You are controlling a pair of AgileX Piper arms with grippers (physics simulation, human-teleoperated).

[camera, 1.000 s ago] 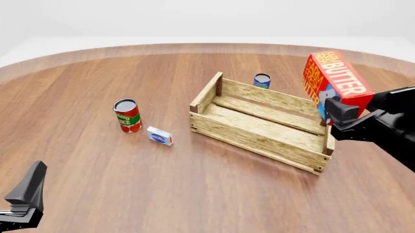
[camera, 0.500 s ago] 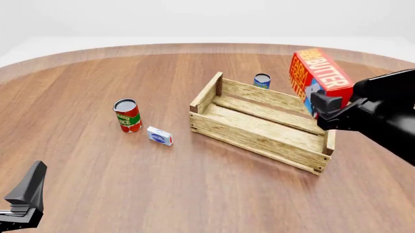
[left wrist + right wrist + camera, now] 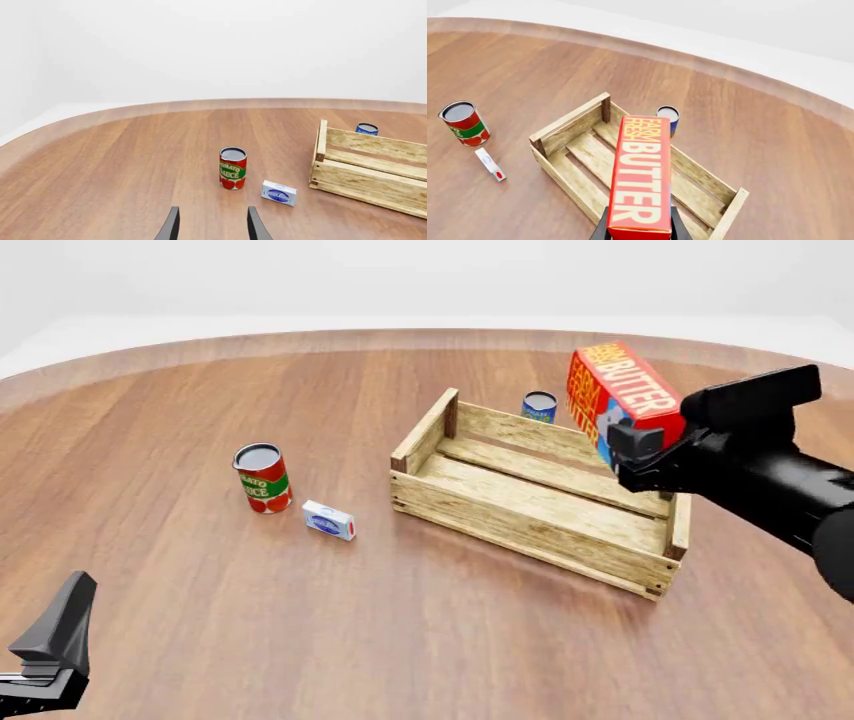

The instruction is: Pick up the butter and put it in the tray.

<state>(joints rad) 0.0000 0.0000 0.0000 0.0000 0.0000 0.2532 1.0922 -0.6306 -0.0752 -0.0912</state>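
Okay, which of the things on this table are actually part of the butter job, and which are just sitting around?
Part of the job:
butter, held in the right end effector
tray

Just lying about:
tomato sauce can
small white-and-blue box
blue can

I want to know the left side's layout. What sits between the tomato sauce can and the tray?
The small white-and-blue box lies on the table between the tomato sauce can and the tray, nearer the can, touching neither. The front view shows it.
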